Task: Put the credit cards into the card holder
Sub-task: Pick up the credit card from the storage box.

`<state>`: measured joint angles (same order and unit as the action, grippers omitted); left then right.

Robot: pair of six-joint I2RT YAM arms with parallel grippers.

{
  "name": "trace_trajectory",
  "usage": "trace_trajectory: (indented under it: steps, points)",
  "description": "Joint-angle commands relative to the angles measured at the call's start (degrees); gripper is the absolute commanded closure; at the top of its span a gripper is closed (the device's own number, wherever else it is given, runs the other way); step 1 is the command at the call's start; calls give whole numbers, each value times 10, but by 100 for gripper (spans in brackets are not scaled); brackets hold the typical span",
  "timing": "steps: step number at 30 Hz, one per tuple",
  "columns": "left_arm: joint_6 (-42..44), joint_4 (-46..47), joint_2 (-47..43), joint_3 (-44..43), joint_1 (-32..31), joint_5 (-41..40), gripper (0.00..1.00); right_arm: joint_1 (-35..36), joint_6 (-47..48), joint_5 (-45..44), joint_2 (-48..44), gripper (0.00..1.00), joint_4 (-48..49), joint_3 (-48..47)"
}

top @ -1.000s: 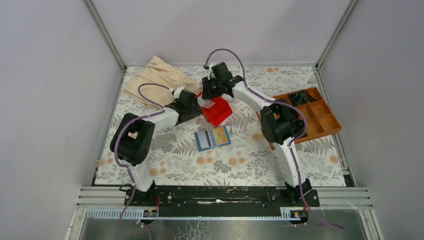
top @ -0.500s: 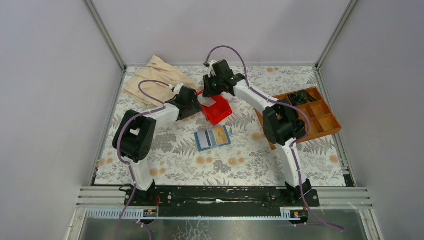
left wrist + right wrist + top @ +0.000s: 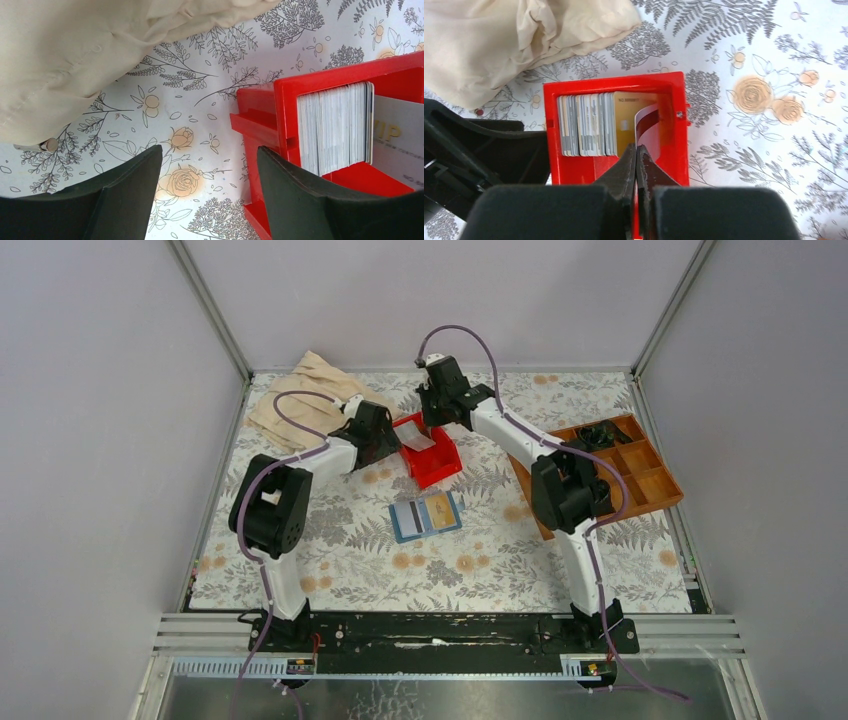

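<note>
right jaws closed onto card [image 3: 647, 131]

Red bin, crumpled cloth and wooden tray on a flower-print table

A small red plastic bin [image 3: 438, 470] stands upright with its open top showing, toward the far middle of a table cover [image 3: 470, 560] printed with grey ferns and peach roses. A crumpled beige cloth [image 3: 310, 398] lies in the far left corner, near the bin's far left corner but not touching it; a strip of the print shows between them. A brown wooden tray [image 3: 668, 502] with compartments sits at an angle by the right edge, well apart from the bin, and its far compartment holds dark items [image 3: 603, 432] too small to make out. Plain grey walls [image 3: 110, 440] close in three sides, and a metal rail [image 3: 450, 636] runs along the near edge.
</note>
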<state>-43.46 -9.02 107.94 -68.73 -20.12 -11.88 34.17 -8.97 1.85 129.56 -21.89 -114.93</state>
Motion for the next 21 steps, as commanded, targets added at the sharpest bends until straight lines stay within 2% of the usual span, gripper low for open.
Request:
trace_trajectory:
  steps: [1,9,16,18,20,21]
  points:
    - [6,24,-4,-17,0,2,23,14,9,-63,-58,100,0,11]
    - [1,16,-61,13,0,-6,22,15,29,-112,-96,100,1,28]
    - [-15,36,-175,90,0,13,19,20,14,-92,-190,100,-19,97]
    - [-20,54,-216,125,0,25,14,25,5,-74,-220,100,-34,120]
    - [-21,73,-256,157,-1,47,2,29,-4,-51,-250,100,-52,146]
    - [-21,84,-277,173,-1,61,0,32,-10,-39,-266,100,-60,158]
